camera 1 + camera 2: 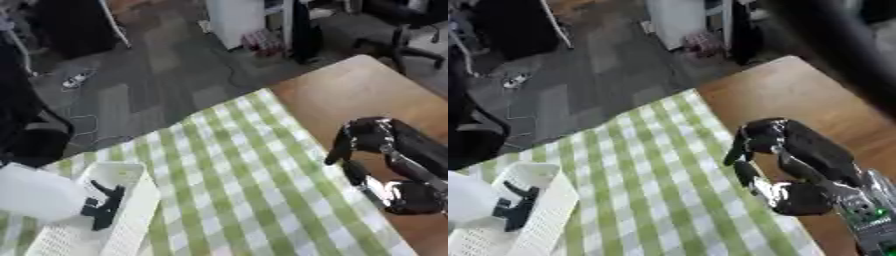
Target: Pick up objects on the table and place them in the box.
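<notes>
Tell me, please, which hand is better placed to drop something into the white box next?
The left hand, probably: it is already over the white box at the lower left, its fingers apparently curled around a white object. The right hand hangs curled over the tablecloth's right edge, apparently holding nothing.

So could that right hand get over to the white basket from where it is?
Probably yes. The right hand hangs over the cloth's right edge, fingers curled and holding nothing, and the green checked tablecloth between it and the white basket looks bare. Whether the arm stretches that far is uncertain.
</notes>
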You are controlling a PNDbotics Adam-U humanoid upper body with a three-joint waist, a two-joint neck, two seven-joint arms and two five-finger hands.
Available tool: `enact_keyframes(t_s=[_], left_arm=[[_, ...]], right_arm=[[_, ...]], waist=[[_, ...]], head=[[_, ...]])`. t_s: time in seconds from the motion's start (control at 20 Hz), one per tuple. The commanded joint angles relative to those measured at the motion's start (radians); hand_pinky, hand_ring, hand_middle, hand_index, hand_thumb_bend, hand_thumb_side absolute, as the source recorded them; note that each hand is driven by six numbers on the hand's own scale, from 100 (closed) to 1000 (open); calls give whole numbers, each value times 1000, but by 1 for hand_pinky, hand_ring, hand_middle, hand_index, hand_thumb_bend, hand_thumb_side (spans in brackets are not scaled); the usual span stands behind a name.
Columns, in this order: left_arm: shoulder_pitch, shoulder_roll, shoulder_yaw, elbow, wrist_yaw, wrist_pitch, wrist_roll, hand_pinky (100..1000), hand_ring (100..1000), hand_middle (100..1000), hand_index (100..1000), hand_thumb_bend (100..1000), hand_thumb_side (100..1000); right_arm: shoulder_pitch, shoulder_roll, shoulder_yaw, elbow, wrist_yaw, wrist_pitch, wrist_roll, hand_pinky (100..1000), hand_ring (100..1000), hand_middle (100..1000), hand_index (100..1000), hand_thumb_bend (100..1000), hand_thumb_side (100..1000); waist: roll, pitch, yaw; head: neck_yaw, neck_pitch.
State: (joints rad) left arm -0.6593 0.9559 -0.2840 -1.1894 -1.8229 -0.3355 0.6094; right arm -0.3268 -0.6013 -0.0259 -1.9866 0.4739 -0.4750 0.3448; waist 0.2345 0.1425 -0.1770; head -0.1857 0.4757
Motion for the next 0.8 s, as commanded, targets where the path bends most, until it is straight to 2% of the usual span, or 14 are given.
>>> enact_keyframes(t_s=[0.05, 0.4, 0.45, 0.5, 0.55, 0.65, 0.75, 0.8], left_arm=[[-25, 18, 20, 8, -34, 12, -8, 100, 100, 100, 217, 100, 511], [-37, 5, 11, 24, -80, -10, -24, 100, 100, 100, 232, 100, 500], [-38, 5, 9, 23, -82, -23, -22, 100, 100, 192, 366, 100, 510], [-39, 3, 3, 20, -85, -47, -19, 261, 210, 341, 509, 100, 801], [-41, 2, 1, 17, -88, -69, -16, 444, 364, 451, 607, 100, 996], [-43, 0, -2, 12, -77, -124, -9, 661, 648, 640, 757, 100, 1000], [-44, 3, -3, -2, -51, -175, 9, 796, 804, 762, 837, 100, 1000], [-45, 7, -3, -13, -34, -198, 18, 842, 848, 798, 862, 152, 1000]], right_arm=[[-25, -22, -9, -13, -26, -6, 38, 560, 431, 505, 631, 100, 1000], [-53, -18, -18, -13, -57, 1, 121, 571, 438, 514, 641, 100, 1000], [-56, -18, -20, -13, -62, 2, 129, 573, 439, 516, 643, 100, 1000], [-58, -18, -20, -13, -65, 4, 138, 574, 441, 517, 645, 100, 1000], [-60, -18, -20, -13, -67, 5, 147, 574, 441, 517, 645, 100, 1000], [-60, -18, -20, -13, -70, 6, 161, 575, 442, 519, 646, 100, 1000], [-58, -19, -21, -13, -71, 7, 172, 576, 443, 519, 647, 100, 1000], [-56, -20, -22, -13, -71, 6, 177, 576, 444, 520, 647, 100, 1000]], waist=[[-9, -6, -1], [-9, 18, -1], [-9, 21, -1], [-9, 23, -2], [-9, 24, -2], [-9, 25, -1], [-9, 23, 2], [-9, 22, 3]], head=[[-5, -22], [-3, -19], [-2, -19], [1, -16], [2, -15], [5, -13], [4, -11], [3, -12]])
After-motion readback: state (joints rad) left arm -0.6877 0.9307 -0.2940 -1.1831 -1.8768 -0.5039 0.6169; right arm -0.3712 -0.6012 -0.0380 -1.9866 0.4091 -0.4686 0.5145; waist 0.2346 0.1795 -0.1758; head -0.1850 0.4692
